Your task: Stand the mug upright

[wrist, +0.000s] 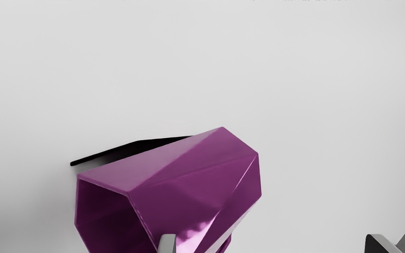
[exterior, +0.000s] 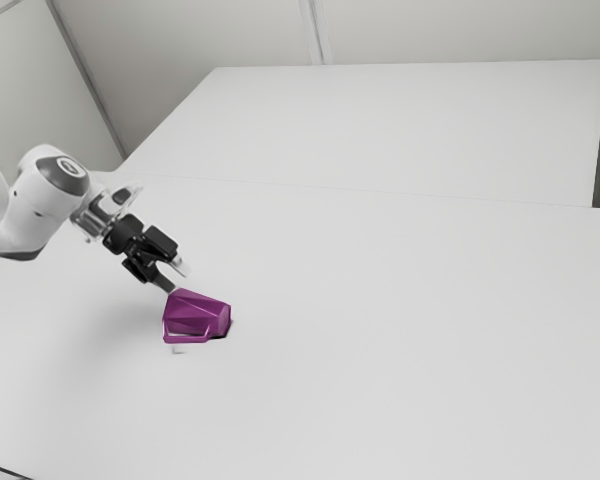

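One mug [exterior: 196, 308], one handle [exterior: 186, 339] on it. Near mug: one arm [exterior: 42, 200], one gripper [exterior: 173, 277], two fingers [wrist: 168, 244]. Under mug: one table [exterior: 400, 320].

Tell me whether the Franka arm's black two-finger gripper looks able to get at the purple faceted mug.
Probably yes: the open gripper is close to the mug and nothing else stands between them, though it may need shifting to straddle it.

Bright light, glare on mug [wrist: 188, 189]
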{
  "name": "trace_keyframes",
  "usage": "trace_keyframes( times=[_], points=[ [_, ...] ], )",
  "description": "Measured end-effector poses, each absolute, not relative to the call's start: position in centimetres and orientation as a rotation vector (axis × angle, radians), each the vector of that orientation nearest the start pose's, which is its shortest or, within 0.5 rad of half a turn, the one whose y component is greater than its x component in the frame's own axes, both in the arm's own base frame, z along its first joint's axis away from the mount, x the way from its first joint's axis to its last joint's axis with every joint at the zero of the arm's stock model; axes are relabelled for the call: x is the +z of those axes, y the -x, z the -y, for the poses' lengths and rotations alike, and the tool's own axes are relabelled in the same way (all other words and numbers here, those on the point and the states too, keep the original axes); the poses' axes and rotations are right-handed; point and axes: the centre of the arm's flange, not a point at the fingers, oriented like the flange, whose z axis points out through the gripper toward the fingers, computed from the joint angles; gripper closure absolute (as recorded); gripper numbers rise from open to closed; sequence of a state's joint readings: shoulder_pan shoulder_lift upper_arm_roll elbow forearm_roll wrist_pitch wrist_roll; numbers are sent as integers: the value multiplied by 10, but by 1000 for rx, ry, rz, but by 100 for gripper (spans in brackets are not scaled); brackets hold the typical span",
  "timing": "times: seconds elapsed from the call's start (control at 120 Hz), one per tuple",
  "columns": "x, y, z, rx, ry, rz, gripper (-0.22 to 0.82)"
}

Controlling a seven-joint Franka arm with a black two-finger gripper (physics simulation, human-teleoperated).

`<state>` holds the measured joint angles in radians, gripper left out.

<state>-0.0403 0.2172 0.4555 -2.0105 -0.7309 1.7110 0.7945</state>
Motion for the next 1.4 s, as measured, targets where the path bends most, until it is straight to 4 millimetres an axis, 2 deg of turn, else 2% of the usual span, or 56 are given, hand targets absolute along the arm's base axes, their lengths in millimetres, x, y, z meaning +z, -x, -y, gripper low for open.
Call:
trace_keyframes(
  times=[0.233, 0.358, 0.517, 0.633, 0.85, 1.117, 1.25, 1.4],
  points=[
    [317, -519, -172, -40, -2398, 73, 2],
    [307, -517, -169, -47, -2388, 87, 2],
    [300, -500, -159, -56, -2354, 90, 2],
    [296, -497, -155, -55, -2341, 91, 4],
    [299, -501, -146, -28, -2332, 115, 26],
    [310, -510, -134, 13, -2326, 152, 62],
    [316, -513, -125, 26, -2321, 169, 71],
    [318, -514, -122, 27, -2320, 169, 75]
  ],
)
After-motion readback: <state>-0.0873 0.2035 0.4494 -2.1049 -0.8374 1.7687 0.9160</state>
